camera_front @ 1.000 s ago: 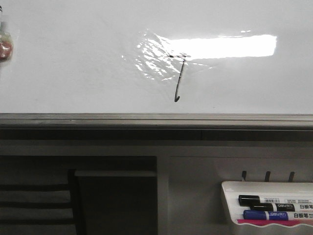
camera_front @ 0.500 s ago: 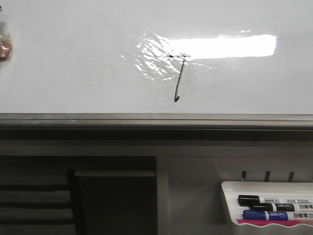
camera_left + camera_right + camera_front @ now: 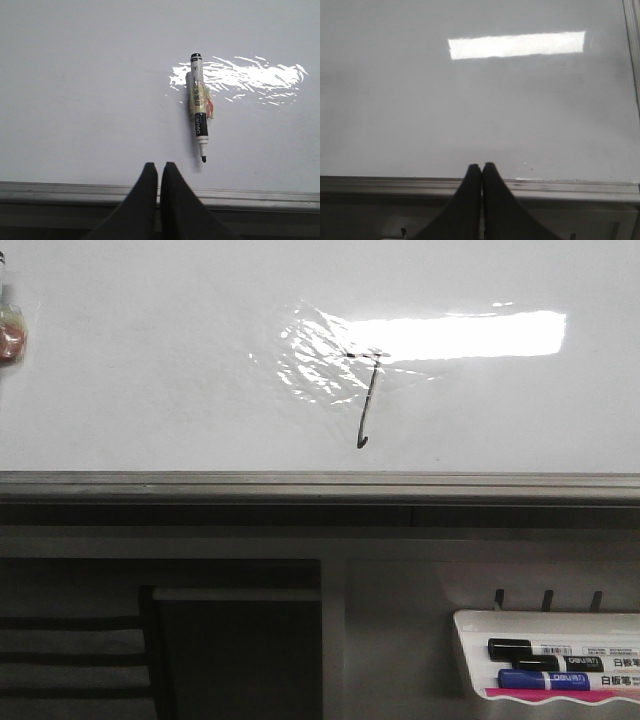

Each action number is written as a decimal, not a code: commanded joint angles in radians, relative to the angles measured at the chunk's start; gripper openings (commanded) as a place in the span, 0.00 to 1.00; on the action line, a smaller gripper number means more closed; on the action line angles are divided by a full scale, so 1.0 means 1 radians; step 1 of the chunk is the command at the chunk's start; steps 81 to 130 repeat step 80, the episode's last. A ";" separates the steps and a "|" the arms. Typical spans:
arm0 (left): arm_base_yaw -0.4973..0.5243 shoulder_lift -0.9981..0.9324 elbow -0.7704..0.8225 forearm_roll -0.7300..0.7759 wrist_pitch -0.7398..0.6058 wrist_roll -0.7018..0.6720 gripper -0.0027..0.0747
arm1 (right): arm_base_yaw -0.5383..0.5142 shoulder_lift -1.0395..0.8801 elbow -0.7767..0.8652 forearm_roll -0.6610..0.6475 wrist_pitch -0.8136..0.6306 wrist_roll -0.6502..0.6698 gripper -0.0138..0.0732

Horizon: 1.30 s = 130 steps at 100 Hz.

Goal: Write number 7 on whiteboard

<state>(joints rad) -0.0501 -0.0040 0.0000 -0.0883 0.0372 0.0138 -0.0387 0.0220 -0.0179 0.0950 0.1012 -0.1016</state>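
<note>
On the whiteboard (image 3: 150, 370) the number 7 (image 3: 366, 400), glare alongside, both arms' fingers closed, empty.

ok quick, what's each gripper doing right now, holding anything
Left gripper: closed, holding nothing; the marker sits on the whiteboard apart from it.
Right gripper: closed, holding nothing.
</note>
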 commanded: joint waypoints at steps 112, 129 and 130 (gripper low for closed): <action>0.001 -0.030 0.035 -0.010 -0.079 0.000 0.01 | -0.007 -0.051 0.056 -0.008 -0.089 -0.003 0.08; 0.001 -0.030 0.035 -0.010 -0.079 0.000 0.01 | -0.007 -0.051 0.056 -0.008 -0.089 -0.003 0.08; 0.001 -0.030 0.035 -0.010 -0.079 0.000 0.01 | -0.007 -0.051 0.056 -0.008 -0.089 -0.003 0.08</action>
